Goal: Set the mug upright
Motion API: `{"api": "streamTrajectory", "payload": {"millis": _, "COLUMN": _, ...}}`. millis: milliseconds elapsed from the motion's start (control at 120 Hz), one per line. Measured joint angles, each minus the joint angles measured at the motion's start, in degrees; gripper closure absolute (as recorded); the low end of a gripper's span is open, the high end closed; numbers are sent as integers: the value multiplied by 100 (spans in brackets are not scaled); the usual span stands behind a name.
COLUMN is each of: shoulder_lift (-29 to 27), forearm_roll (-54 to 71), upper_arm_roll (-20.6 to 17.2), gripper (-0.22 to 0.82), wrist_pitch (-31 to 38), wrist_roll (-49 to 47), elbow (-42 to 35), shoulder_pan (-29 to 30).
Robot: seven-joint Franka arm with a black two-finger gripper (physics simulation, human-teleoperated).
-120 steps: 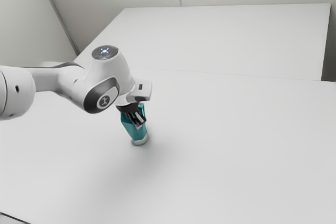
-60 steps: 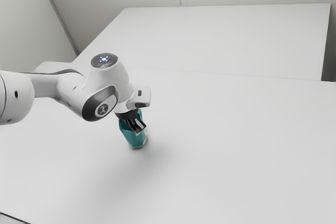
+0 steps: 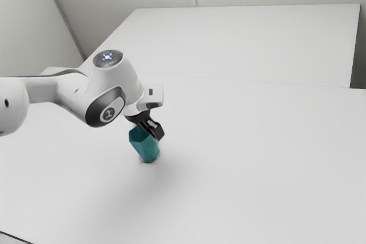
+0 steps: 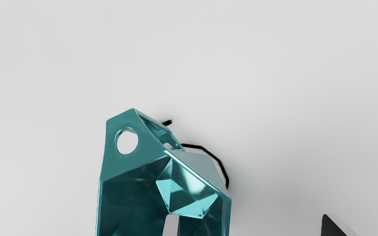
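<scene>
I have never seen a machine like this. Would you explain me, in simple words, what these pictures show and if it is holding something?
The machine is one white robot arm, with a black two-finger claw at its end. The exterior view is taken from the arm's side; the wrist view comes from a camera on the arm's hand, so its fingertips show at the bottom edge. On the pale table is a teal faceted mug, its mouth facing up. Nothing is gripped: the fingers are wide apart, one at the mug's mouth, the other outside it.
</scene>
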Motion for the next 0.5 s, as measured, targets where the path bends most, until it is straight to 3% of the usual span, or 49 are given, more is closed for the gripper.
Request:
{"api": "streamTrajectory", "payload": {"millis": 167, "shoulder_lift": 3, "forearm_roll": -327, "upper_arm_roll": -39, "gripper": 9, "wrist_pitch": -466, "wrist_roll": -38, "elbow": 541, "shoulder_pan": 21}}
{"api": "streamTrajectory", "payload": {"millis": 500, "shoulder_lift": 172, "forearm_roll": -1086, "upper_arm_roll": -5, "gripper": 4, "wrist_pitch": -2100, "wrist_roll": -111, "elbow": 1895, "shoulder_pan": 198}}
